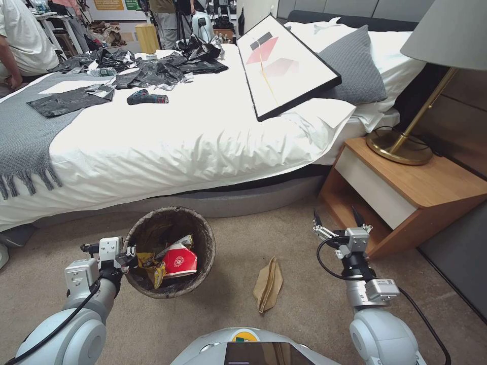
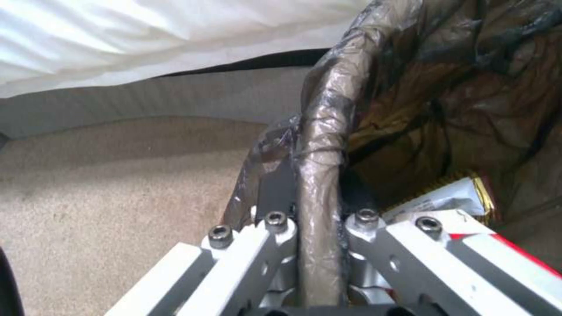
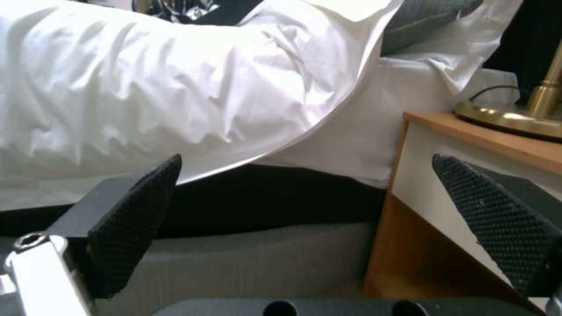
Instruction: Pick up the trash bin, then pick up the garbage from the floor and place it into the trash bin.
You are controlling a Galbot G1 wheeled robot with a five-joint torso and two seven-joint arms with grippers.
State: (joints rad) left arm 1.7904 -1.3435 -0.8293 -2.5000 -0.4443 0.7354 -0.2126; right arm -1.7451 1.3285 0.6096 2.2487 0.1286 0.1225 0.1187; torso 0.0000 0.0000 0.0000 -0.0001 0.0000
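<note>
Floor: beige carpet [image 1: 304, 314], wall to wall. A bed [image 1: 203, 137] with white duvet spans the room; grey fringed throw [image 1: 25, 132] at its foot, grey pillow [image 1: 355, 66] at the head. A framed picture [image 1: 284, 66] lies tilted on the bedding. Wooden nightstand [image 1: 406, 187] beside the bed carries a brass lamp [image 1: 406, 142].

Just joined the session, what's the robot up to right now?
The left gripper is shut on the rim of the trash bin, which already holds a red-and-white wrapper and a yellow packet. The right gripper is open, near the nightstand. A brown paper piece lies on the carpet between the arms.
</note>
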